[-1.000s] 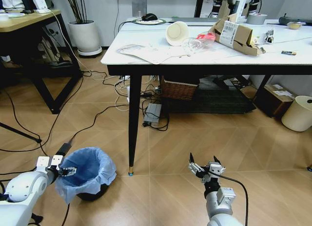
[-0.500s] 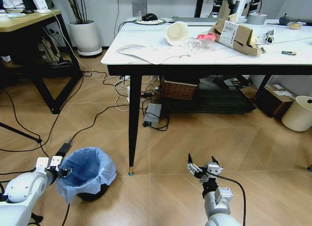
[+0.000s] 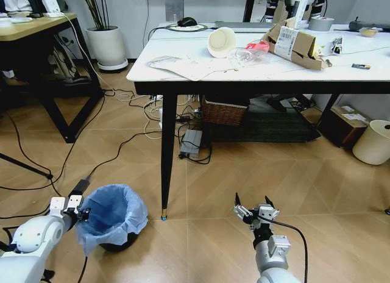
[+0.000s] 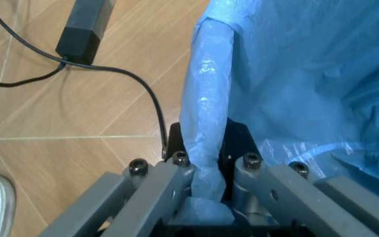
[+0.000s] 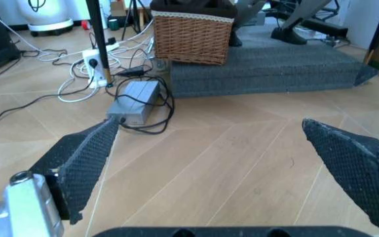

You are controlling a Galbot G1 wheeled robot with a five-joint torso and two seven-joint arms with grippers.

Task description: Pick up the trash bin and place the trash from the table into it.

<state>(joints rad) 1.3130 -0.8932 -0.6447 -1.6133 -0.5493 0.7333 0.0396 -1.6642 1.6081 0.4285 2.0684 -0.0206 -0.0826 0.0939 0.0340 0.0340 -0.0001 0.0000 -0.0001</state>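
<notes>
Left gripper (image 3: 81, 213) pinches the bagged rim of the trash bin (image 3: 113, 217), which sits on the floor near-left, just left of the table (image 3: 183, 75) leg. In the left wrist view its fingers (image 4: 176, 170) clamp a fold of blue liner, maybe not much hard rim, so lift slow and straight, watch for bag slip or tilt. Right gripper (image 3: 255, 211) hangs low with jaws spread, idle. Trash (image 3: 244, 51) lies on the tabletop, far side
</notes>
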